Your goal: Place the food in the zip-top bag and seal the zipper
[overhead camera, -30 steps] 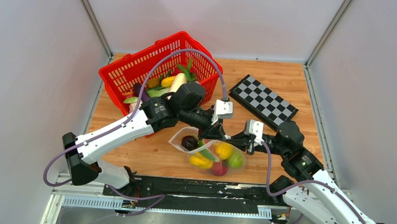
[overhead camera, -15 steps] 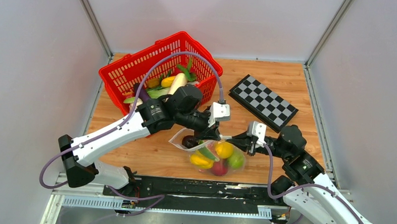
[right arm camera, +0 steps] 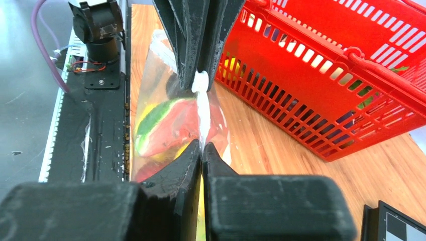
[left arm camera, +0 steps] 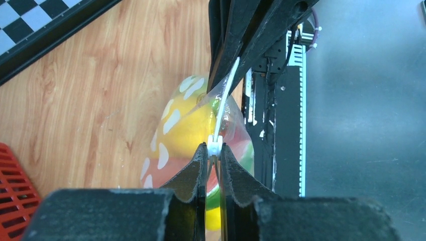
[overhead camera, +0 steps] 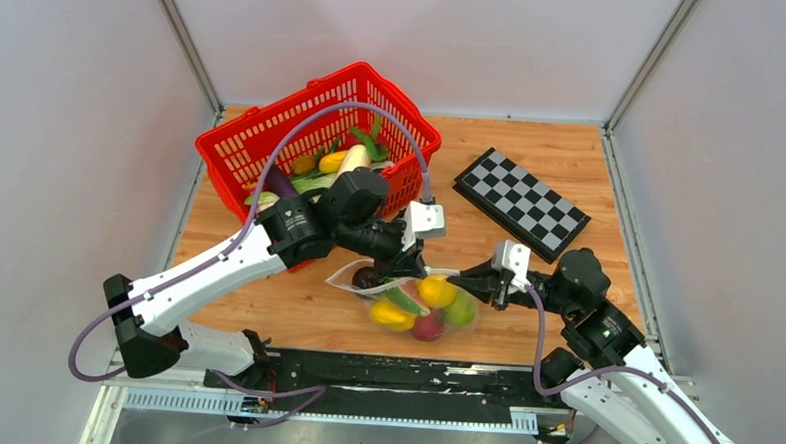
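Far left, the red basket (overhead camera: pixel 318 139) sat at the back of the tabletop (overhead camera: pixel 295 308), with spare produce inside. Next along, the left fingers (left arm camera: pixel 193 170) were nipped narrow on the zipper (left arm camera: pixel 226 98), right at its small white tab (left arm camera: pixel 214 146), lifting the strip off the wood. Below it slumped the zip-top bag (overhead camera: pixel 345 277), centre front, with the food (overhead camera: pixel 436 291) bunched in its belly: yellow, green, red, something dark. Then came the right fingers (right arm camera: pixel 186 165), slightly parted on the same mouth edge further along, so the strip ran taut between the two. That film looked thin, slick and floppy, and the load light but free to roll. The stiffer seal strip seemed the only sound place to take hold. Far right, the checkerboard (overhead camera: pixel 522 201) lay untouched.
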You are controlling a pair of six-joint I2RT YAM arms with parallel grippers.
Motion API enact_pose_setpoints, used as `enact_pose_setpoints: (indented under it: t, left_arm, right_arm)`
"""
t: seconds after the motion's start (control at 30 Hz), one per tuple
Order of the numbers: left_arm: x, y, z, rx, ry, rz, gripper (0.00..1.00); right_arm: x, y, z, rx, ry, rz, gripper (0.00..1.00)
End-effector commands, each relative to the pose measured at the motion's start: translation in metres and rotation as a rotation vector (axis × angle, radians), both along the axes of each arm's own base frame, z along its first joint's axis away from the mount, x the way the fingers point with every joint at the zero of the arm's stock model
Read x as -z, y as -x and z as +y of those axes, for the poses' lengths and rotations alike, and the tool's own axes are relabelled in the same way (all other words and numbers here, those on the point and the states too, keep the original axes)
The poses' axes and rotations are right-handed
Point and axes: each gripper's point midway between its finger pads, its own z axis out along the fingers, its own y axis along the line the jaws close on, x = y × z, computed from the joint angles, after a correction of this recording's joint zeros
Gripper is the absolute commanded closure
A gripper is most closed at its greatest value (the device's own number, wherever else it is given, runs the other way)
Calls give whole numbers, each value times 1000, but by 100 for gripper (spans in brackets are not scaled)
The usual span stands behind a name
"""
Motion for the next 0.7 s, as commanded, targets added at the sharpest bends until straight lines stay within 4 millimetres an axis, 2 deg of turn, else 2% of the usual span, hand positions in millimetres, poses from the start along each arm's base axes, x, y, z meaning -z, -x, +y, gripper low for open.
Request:
enact_pose_setpoints:
  t: [0.0,0.07,0.13,0.2,0.3,0.4,0.67]
  left_arm:
    - [-27,2,-4,13,65,21,100]
    - [-26,3,-7,26,58,33,100]
    - [-26,3,-9,39,50,43,100]
    - [-25,4,-11,50,45,49,100]
    - [-24,4,-14,58,42,57,100]
    - [-24,5,-16,61,46,59,100]
    - [-21,4,-15,52,39,64,100]
  right_arm:
    - [-33,10,2,-55,-37,-37,79]
    - [-36,9,3,-61,-26,-37,54]
    - [-37,9,4,-72,-13,-46,40]
    - [-36,9,6,-92,5,-46,34]
    - [-32,9,12,-130,28,-26,32]
    - [-27,5,18,-148,43,-3,39]
    - [-22,-4,22,-120,30,18,75]
